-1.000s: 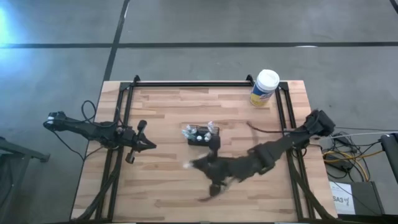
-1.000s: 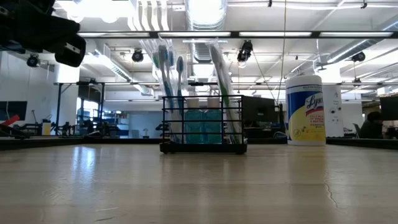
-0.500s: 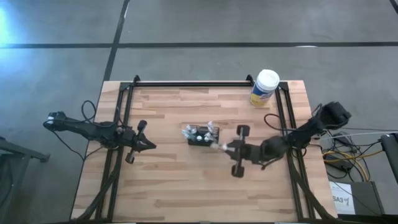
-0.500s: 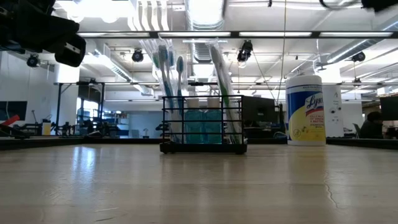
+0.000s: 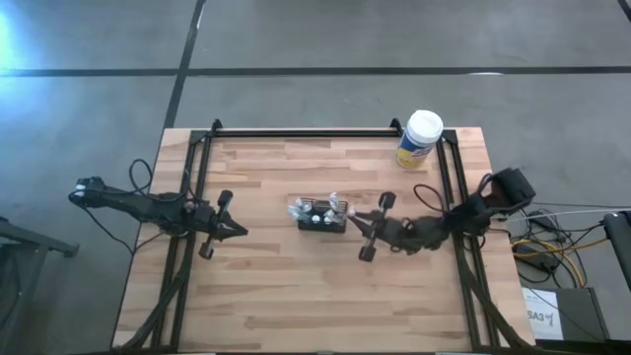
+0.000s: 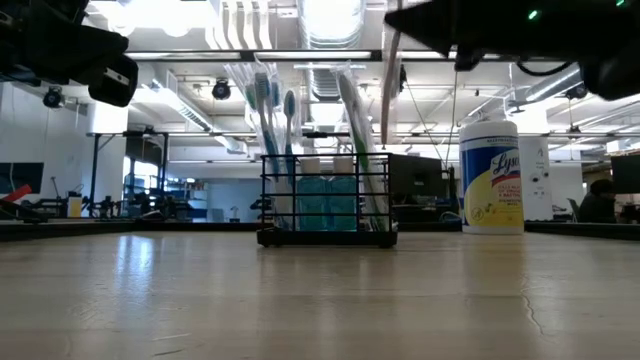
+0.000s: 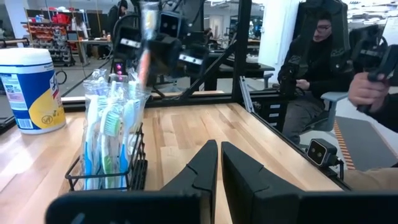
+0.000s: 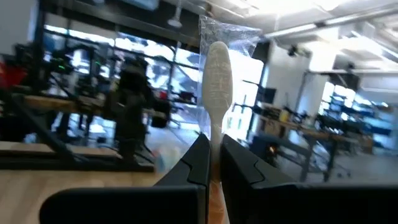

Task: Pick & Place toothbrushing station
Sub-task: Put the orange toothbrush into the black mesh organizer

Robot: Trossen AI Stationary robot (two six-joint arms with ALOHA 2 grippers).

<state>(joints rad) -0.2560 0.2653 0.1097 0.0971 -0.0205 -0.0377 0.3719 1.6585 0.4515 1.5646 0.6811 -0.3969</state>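
While its fingers [image 8: 200, 163] are pinching the handle of a wrapped toothbrush [image 8: 217, 74], the right gripper [image 5: 357, 225] is hovering just beside the toothbrushing station [image 5: 321, 215].

Pressed tight on the thin handle, the fingers are carrying the brush upright, bristle end up in clear wrapping, above and beside the black wire basket, which is standing near the middle of the wooden table [image 5: 286, 286] with several toothbrushes already rising well above its low walls. It is looking light and rigid, likely to tip or slide if nudged, its load top-heavy; the stiff wire rim at a short wall seems the surest hold. Farther from the basket, the left gripper [image 5: 225, 229] is waiting, fingers pressed together and holding nothing. A yellow canister [image 5: 419, 140] is standing well apart from the basket, at a table corner.
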